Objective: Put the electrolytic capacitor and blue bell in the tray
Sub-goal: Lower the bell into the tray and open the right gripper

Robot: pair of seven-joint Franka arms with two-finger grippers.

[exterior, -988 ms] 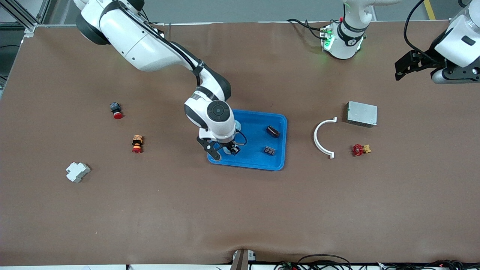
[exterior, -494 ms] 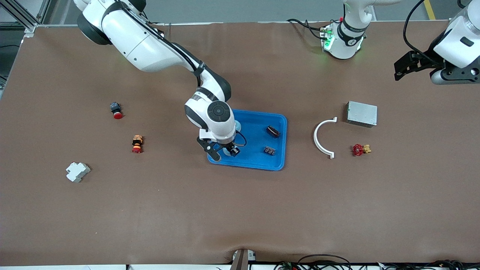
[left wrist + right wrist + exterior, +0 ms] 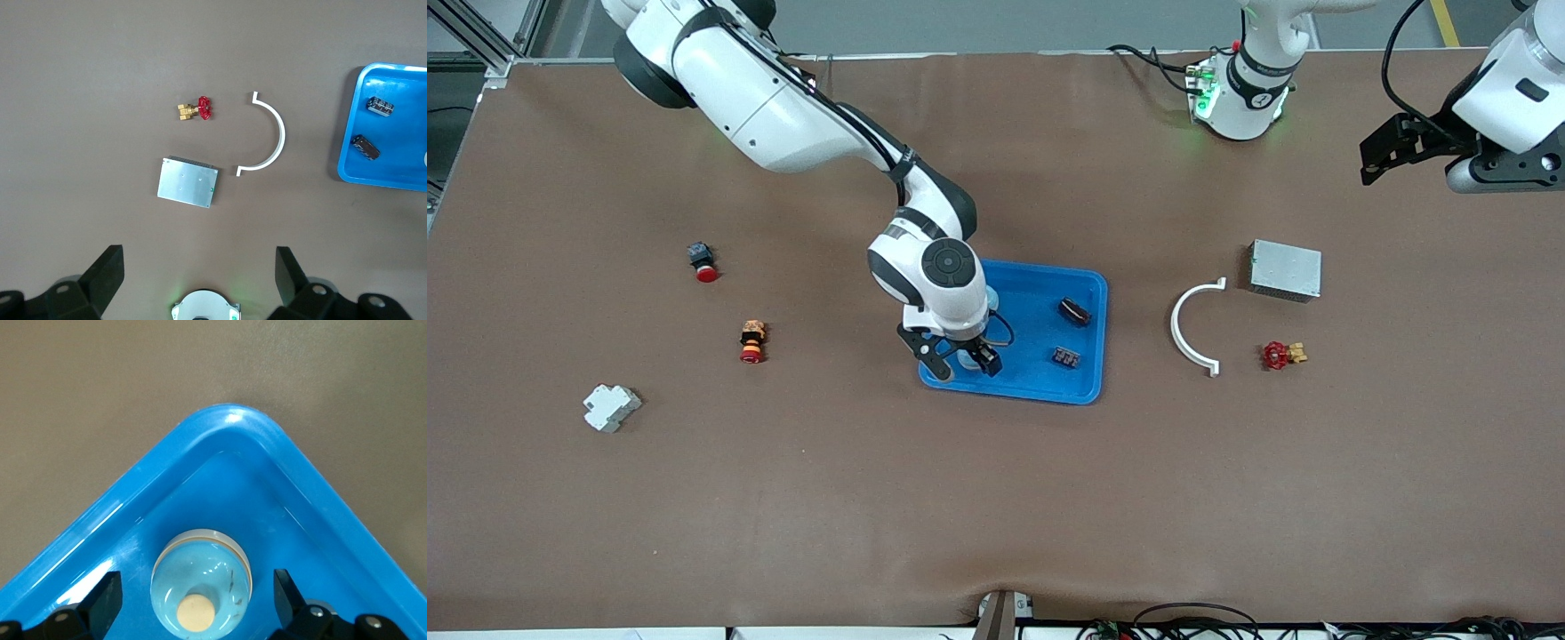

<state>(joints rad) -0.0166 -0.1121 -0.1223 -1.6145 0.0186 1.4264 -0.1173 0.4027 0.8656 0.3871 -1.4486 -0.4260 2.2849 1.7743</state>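
Blue bell (image 3: pixel 201 581) rests in tray (image 3: pixel 1089 338), right claw (image 3: pixel 960 363) apart astride it; we judge next: lift clear, left claw (image 3: pixel 198 280) waiting apart.

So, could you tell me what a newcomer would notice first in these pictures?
Most likely the bright blue tray mid-table, with the right gripper low over its corner toward the right arm's end, fingers open around a pale blue bell sitting in the tray. Two small dark components lie at the tray's other end. The left gripper waits in the air over the left arm's end of the table, fingers open.
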